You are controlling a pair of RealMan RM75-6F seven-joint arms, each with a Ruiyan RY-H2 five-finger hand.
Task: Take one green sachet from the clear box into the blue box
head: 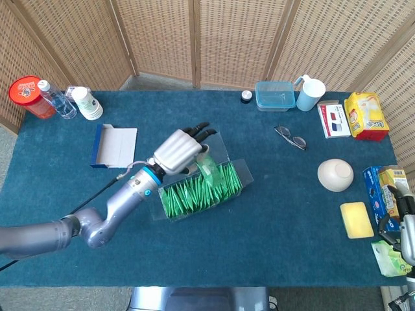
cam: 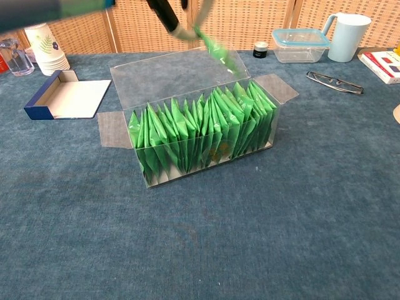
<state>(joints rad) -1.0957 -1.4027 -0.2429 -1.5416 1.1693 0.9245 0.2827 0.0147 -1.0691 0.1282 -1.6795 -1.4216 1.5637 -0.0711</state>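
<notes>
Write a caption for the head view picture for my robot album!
The left hand lifts one green sachet above the clear box, with the blue box waiting nearby.

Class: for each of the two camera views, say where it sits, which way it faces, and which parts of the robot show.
Head view: high, looking steeply down on the dark blue table; left arm and left robot hand show.
Chest view: low, facing across; fingers and part of the left arm show at top.
Shared: clear plastic box, lifted green sachet, open blue box.

Bright, even daylight, soft shadows, motion blur on the lifted green foil sachet at 12 o'clock.
</notes>
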